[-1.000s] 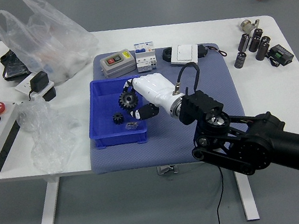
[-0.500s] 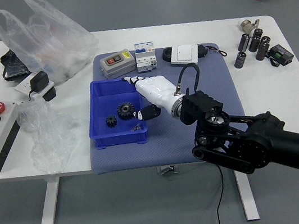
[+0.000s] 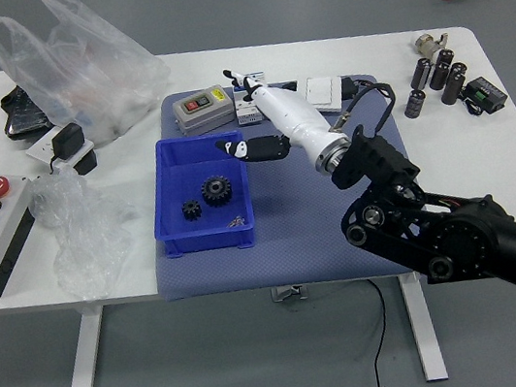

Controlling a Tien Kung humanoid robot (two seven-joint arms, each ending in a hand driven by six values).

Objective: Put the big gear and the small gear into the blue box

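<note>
Fingers (image 3: 267, 101) wide and empty on my right hand (image 3: 302, 129); big gear (image 3: 216, 190) and small gear (image 3: 192, 209) sit in the box (image 3: 207, 242), nearish its near edge. I'd lift the thumb (image 3: 261, 149) clear, then back off gently.

No words, brands or numbers can be read. In the upper middle of the frame, the grey plastic box with rounded corners (image 3: 204, 113) bears a small yellow label (image 3: 217, 95) with a red mark beside it; any print there is too small to make out. Just to its right, the small white-and-blue box (image 3: 248, 112) has dark and blue markings on its pale face, also too small to read.
</note>
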